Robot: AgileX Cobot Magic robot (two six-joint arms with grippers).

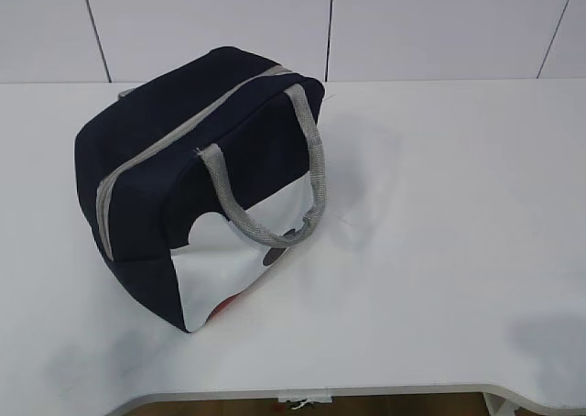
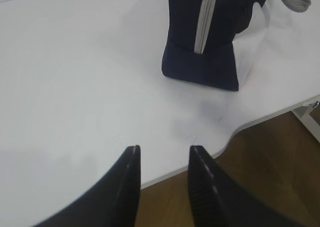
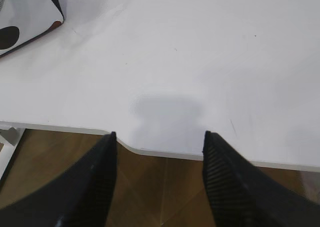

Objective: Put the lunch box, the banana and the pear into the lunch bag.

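White desk (image 1: 439,251) carries only the navy lunch bag (image 1: 183,196), lying tipped with its grey zipper (image 2: 204,22) apparently shut, which suggests nothing more is left to load (lunch box, banana and pear are nowhere in view, so whether they sit inside cannot be told). Both arms hang back over the desk's near edge, well short of the bag. The right fingers (image 3: 159,139) stand wide apart and empty, the bag ahead to their left; the left fingers (image 2: 164,151) are narrower, parted on nothing, the bag ahead to their right.
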